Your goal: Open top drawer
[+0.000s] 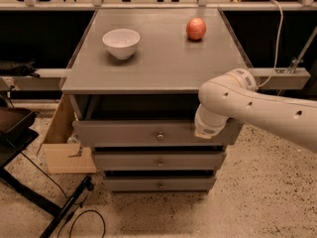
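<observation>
The top drawer (124, 133) is the widest grey front of the three, with a small round metal knob (160, 136) at its middle. It stands out a little from the cabinet, with a dark gap above it under the cabinet top (163, 68). My gripper (207, 131), at the end of the white arm coming in from the right, is over the right part of the drawer front, to the right of the knob. The drawer's right end shows past the gripper.
Two narrower grey drawers, the middle (129, 160) and the bottom (129, 184), sit shut below. A white bowl (121, 42) and a red apple (196, 29) rest on the cabinet top. A cardboard box (62, 148) stands at the cabinet's left. A black stand and cable (64, 212) lie on the floor.
</observation>
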Robot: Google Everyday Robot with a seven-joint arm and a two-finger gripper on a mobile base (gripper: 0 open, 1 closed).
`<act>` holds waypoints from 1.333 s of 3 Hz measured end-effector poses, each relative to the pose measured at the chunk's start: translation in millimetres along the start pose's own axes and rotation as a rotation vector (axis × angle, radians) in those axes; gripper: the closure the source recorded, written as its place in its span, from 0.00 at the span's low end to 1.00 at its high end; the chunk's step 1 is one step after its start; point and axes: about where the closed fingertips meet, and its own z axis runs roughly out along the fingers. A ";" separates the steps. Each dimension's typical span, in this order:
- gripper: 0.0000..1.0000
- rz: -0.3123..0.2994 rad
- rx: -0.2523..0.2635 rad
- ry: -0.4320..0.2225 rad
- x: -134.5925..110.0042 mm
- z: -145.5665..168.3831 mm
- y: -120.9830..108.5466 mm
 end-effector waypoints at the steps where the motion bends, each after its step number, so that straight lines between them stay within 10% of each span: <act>1: 1.00 0.000 0.000 0.000 -0.7 -5.6 -1.6; 4: 1.00 -0.001 -0.003 0.000 -1.5 -15.9 -4.1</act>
